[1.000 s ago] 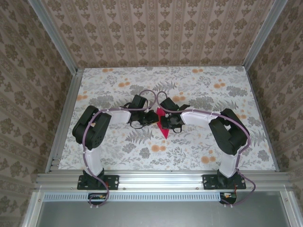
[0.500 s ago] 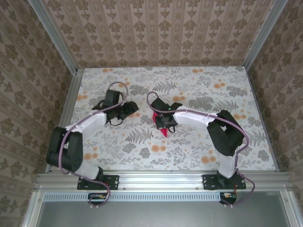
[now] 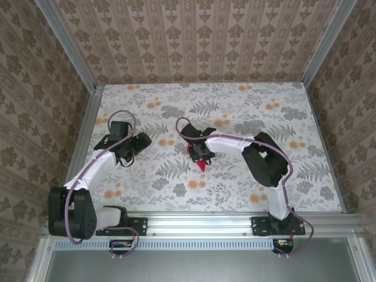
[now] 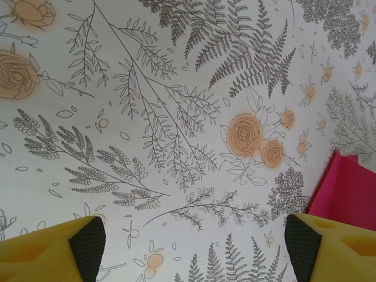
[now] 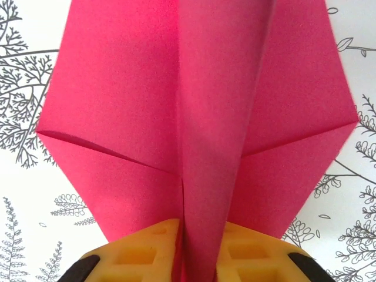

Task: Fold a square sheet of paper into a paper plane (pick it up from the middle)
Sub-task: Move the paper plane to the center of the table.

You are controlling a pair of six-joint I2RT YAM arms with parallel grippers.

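Note:
The square sheet of paper is folded into a magenta-pink paper plane [image 3: 201, 164] with a raised centre crease, its tip pointing toward the near edge. My right gripper [image 3: 198, 153] is shut on that centre fold; in the right wrist view the paper plane [image 5: 200, 106] spreads out from between the yellow fingers [image 5: 141, 252] of the right gripper [image 5: 197, 261]. My left gripper [image 3: 140, 143] stands open over bare cloth, well left of the plane. In the left wrist view the left gripper [image 4: 194, 244] holds nothing, and a corner of the paper plane [image 4: 348, 191] shows at the right edge.
A floral tablecloth [image 3: 235, 106] covers the table. Aluminium rails [image 3: 82, 147] run along the left, right and near sides, with wallpapered walls behind. The right arm's elbow [image 3: 267, 158] rises right of the plane.
My left gripper has let go of the paper, opened wide and swung away to the left. My right gripper, still holding the plane, has shifted slightly left.

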